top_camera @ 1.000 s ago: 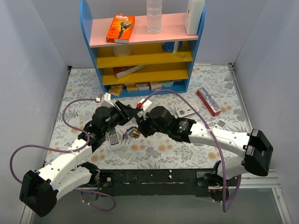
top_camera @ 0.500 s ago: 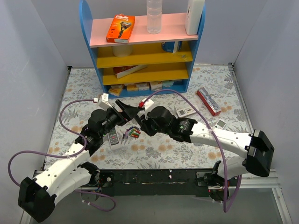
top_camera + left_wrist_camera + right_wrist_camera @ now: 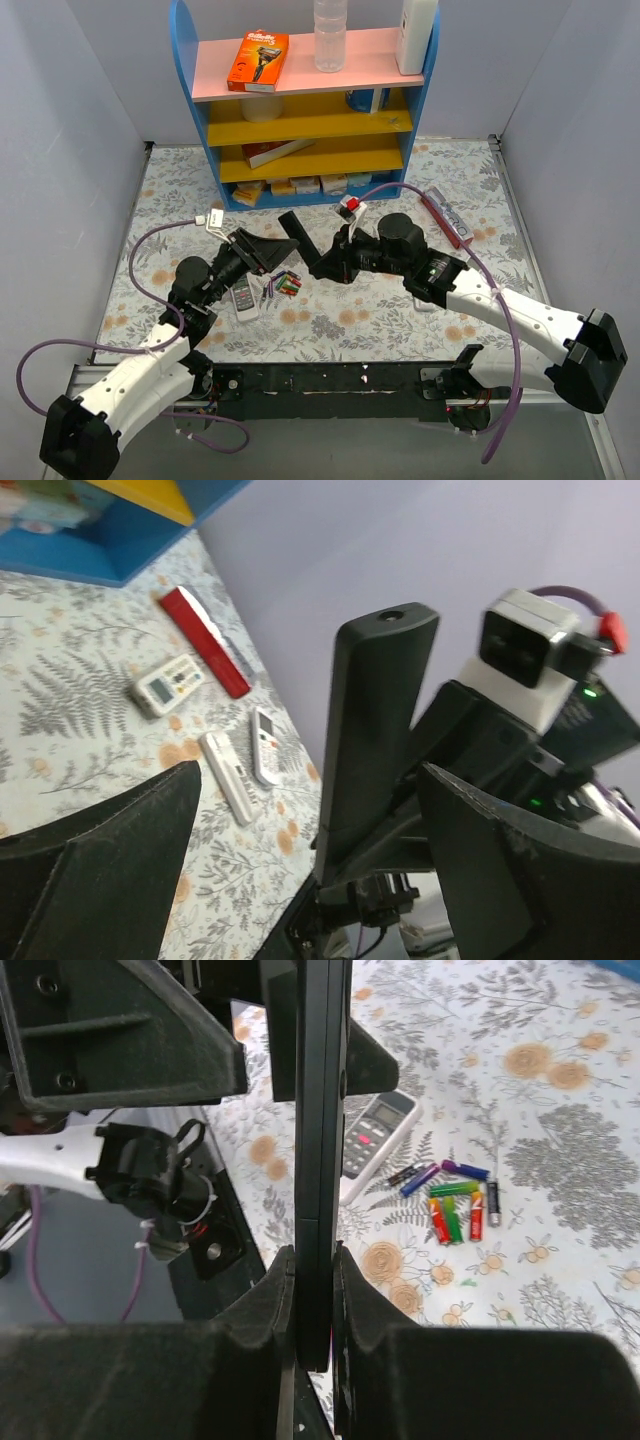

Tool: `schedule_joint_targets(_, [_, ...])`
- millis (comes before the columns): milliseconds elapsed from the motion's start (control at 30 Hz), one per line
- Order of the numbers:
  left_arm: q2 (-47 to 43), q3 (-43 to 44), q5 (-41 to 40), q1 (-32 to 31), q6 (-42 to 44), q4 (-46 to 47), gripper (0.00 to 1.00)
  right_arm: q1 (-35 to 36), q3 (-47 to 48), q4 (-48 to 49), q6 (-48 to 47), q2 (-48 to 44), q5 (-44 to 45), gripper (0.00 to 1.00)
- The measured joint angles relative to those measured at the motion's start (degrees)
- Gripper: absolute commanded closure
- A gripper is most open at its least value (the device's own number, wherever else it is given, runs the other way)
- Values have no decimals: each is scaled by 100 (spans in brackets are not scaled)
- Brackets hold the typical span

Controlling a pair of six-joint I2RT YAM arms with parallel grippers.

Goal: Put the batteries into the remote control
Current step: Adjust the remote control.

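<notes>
The slim black remote control is held off the table, edge-on, by my right gripper, which is shut on its lower end. In the right wrist view the remote control stands clamped between my fingers. My left gripper is open just left of the remote. In the left wrist view the remote control stands between my wide-open fingers, touching neither. The batteries, red, green and dark, lie in a cluster on the table below; they also show in the right wrist view.
A short grey-white remote lies left of the batteries. A blue shelf unit with boxes and a bottle stands at the back. A red box and small white remotes lie at the right.
The right gripper has risen a little and closed on the black remote. The left gripper has come off the remote and risen a little, open.
</notes>
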Motion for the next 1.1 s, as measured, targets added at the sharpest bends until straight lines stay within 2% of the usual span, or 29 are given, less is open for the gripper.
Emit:
schedule_joint_targets(133, [249, -136, 531, 22, -203, 846, 14, -267, -337, 579, 352, -17, -892, 99])
schedule_joint_targets(400, [647, -136, 1150, 22, -494, 1878, 35, -485, -863, 1947, 1187, 35, -2109, 99])
schedule_joint_targets(500, [748, -136, 1270, 22, -621, 2190, 39, -540, -942, 2358, 1449, 116, -2361, 99])
schedule_joint_targets(700, [955, -136, 1491, 22, -828, 2573, 67, -636, -1093, 3073, 1910, 306, -2688, 99])
schedule_joint_targets(733, [955, -136, 1513, 22, -850, 2594, 76, -654, -1099, 3143, 1956, 339, -2719, 99])
schedule_joint_targets(833, [944, -136, 1526, 22, -870, 2649, 88, -678, -1106, 3233, 2046, 402, -2791, 99])
schedule_joint_targets(867, [931, -136, 1523, 22, -833, 2640, 95, -688, -1106, 3239, 2079, 415, -2817, 98])
schedule_joint_targets(900, [918, -136, 1526, 22, -776, 2601, 97, -697, -1106, 3235, 2107, 422, -2822, 94])
schedule_joint_targets(933, [896, -136, 1530, 22, -726, 2568, 99, -697, -1104, 3206, 2116, 422, -2830, 85])
schedule_joint_targets(1000, [828, -133, 1504, 20, -651, 2420, 100, -695, -1073, 3086, 2059, 422, -2822, 73])
schedule_joint_targets(1033, [776, -131, 1456, 17, -619, 2291, 100, -693, -1023, 2953, 2004, 424, -2809, 60])
schedule_joint_targets(1100, [671, -46, 1300, 9, -483, 1867, 100, -686, -876, 2594, 1808, 435, -2723, 48])
